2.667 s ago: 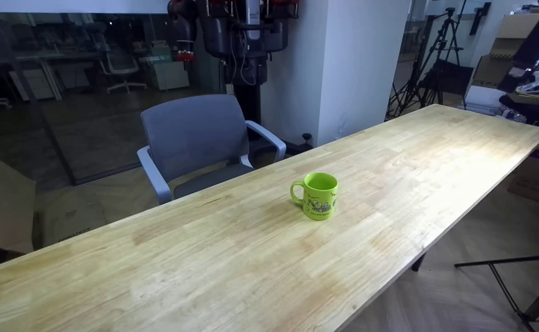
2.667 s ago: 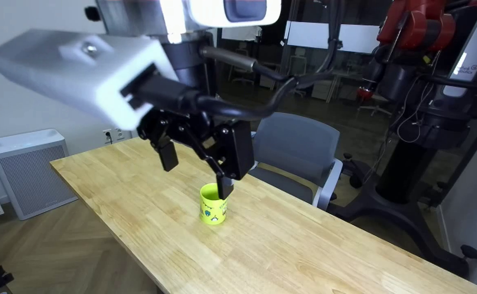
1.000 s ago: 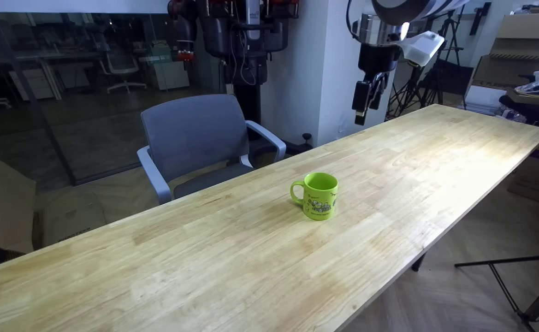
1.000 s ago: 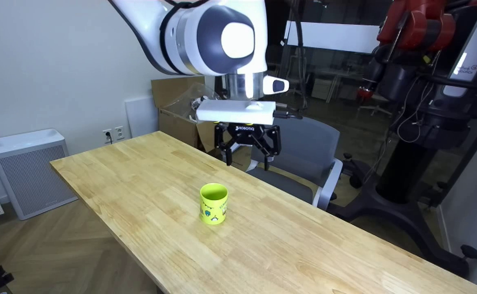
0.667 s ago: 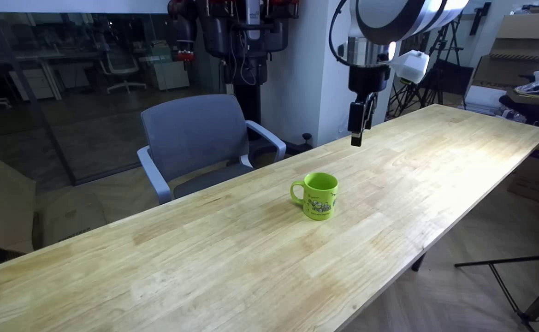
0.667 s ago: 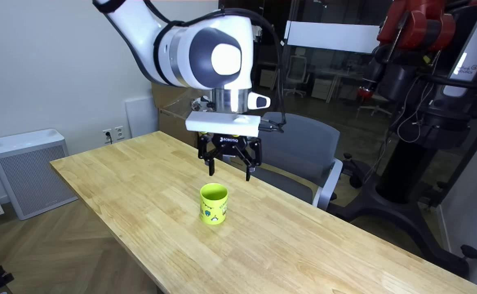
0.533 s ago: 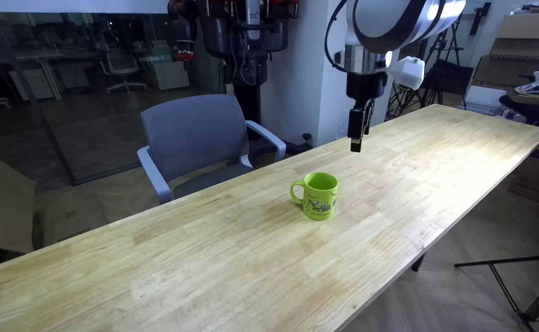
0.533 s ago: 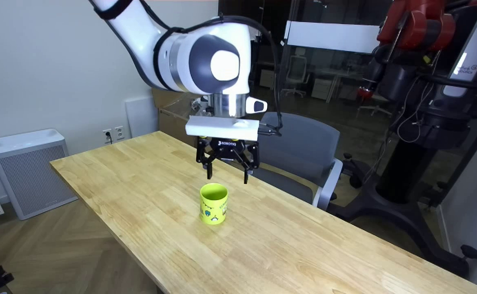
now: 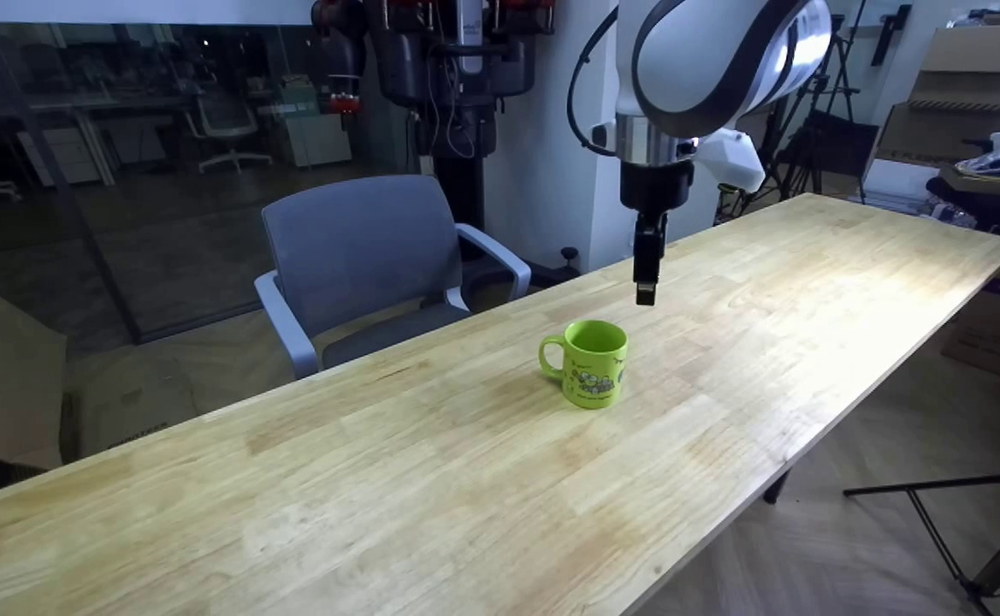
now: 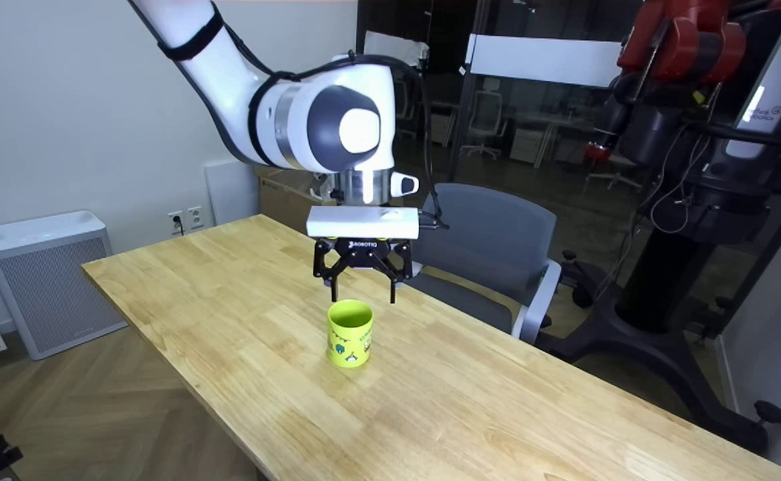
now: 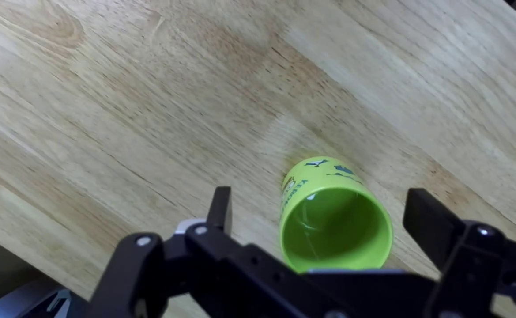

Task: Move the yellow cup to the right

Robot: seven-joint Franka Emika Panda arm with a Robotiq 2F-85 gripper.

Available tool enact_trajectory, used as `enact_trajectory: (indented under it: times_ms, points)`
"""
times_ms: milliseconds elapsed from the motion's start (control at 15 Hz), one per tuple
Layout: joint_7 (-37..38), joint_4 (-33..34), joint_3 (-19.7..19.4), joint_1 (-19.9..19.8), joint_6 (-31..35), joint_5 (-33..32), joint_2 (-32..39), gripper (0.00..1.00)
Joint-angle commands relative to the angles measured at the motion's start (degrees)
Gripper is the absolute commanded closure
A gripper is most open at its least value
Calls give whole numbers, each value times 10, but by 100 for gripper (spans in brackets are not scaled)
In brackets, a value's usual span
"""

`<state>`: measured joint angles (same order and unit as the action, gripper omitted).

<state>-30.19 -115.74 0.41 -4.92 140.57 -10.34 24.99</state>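
Observation:
The yellow cup, a lime mug with printed figures, stands upright on the table in both exterior views [image 9: 594,376] [image 10: 349,344]. Its loop handle shows in an exterior view [image 9: 551,358] and is hidden elsewhere. My gripper points down, open and empty, above the table [image 10: 364,300]. In an exterior view its tips [image 9: 646,295] hang just above and right of the cup's rim. In the wrist view the cup [image 11: 337,229] appears between the spread fingers [image 11: 319,194], touching neither; the gripper body hides the near edge of its rim.
The cup stands on a long wooden table [image 9: 431,479]. A grey chair [image 9: 363,248] is at its long edge, with a black and red robot [image 10: 677,133] behind. A white air purifier [image 10: 56,280] stands by the wall. A tripod [image 9: 820,94] stands beyond the far end.
My arm has come into the exterior view that lacked it, turned upright and sunk toward the cup. The gripper stays open over the last second. The cup has not moved.

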Motion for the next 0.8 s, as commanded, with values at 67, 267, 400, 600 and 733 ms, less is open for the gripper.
enact_trajectory:
  times_ms: [67, 267, 400, 600, 733]
  points:
    - [15, 5, 0, -4, 6, -7, 7, 0]
    - [1, 17, 3, -14, 25, 0, 28, 0]
    - [-1, 27, 2, -19, 41, -1, 45, 0]
    - [-7, 53, 8, -29, 56, 3, 78, 0]
    - [-3, 81, 12, -28, 54, 4, 99, 0]
